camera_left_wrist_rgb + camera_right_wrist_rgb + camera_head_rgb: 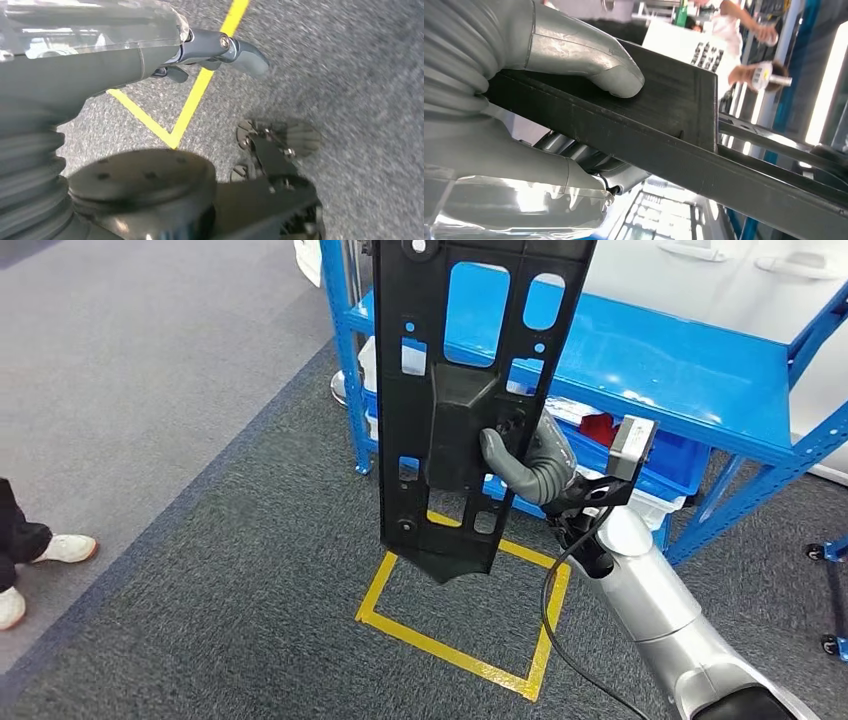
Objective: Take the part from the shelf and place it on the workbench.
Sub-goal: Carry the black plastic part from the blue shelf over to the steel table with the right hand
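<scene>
- Upright in the air, a long black part [470, 390] with several cut-out windows is held up in front of the blue shelf [690, 370], its lower end hanging over the carpet [200, 570].
- It is gripped by the right hand [525, 465] at the raised middle section, with the grey thumb laid across the face turned to the head camera and the remaining fingers hidden behind the panel.
- From the right wrist, the thumb [589, 60] is seen pressed flat on one face of the part [674, 115], while darker fingers [589, 160] are wrapped against the opposite face.
- A yellow tape square [470, 625] is marked on the carpet below the part's lower end.
- The left hand [210, 52] is seen hanging above the carpet with nothing in it, fingers loosely extended and apart.
- A person's white shoes [45, 565] are seen at the edge of the lighter floor, well apart from the shelf.
</scene>
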